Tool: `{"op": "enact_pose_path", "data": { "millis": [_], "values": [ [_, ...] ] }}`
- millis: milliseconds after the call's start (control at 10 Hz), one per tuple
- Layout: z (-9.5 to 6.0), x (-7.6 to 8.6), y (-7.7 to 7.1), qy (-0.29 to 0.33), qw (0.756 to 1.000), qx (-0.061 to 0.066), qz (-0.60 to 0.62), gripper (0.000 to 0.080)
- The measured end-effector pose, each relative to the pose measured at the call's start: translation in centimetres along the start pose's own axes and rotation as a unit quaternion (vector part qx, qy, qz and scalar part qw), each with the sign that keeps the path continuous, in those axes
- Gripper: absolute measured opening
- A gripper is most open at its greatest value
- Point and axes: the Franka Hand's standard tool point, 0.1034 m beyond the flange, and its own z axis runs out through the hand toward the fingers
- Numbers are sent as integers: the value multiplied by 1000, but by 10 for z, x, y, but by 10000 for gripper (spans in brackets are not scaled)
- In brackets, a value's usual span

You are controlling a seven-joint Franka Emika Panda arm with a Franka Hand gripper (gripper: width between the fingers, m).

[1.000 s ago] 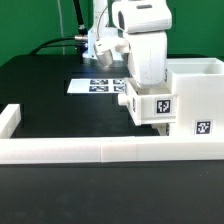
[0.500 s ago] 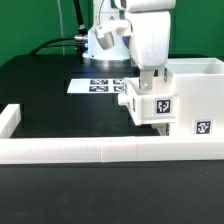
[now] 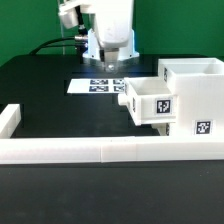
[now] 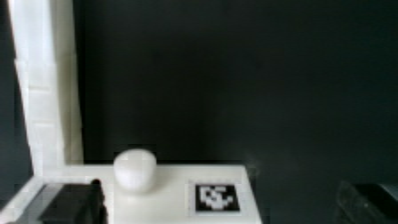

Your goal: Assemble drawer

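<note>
The drawer's white shell (image 3: 196,92) stands at the exterior view's right, with a tag on its front. A knobbed tray (image 3: 150,101) sits part-way into its open side, knob (image 3: 122,88) pointing to the exterior view's left. My arm (image 3: 105,25) is raised behind it, clear of the tray. In the wrist view the tray's face (image 4: 178,185) shows its knob (image 4: 134,168) and tag (image 4: 217,195). My gripper (image 4: 214,208) is open and empty, with one dark fingertip (image 4: 66,205) on each side of the face. The second tray is partly in view below the open one.
The marker board (image 3: 98,85) lies on the black table behind the tray. Long low white border bars run along the front (image 3: 80,150) and the exterior view's left corner (image 3: 10,118). One bar also shows in the wrist view (image 4: 43,90).
My arm has lifted off the tray and drawn back up toward the exterior view's left. The tray and shell have stayed where they were.
</note>
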Motion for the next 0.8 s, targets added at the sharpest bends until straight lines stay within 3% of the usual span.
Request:
{"op": "enact_pose_path", "data": {
  "millis": [200,400,800],
  "values": [
    [16,-19,11,9,1000,1,-1,649],
    [32,-20,22,16,1000,2,5,649],
    [53,12,15,27,1000,12,2,649]
  ]
}}
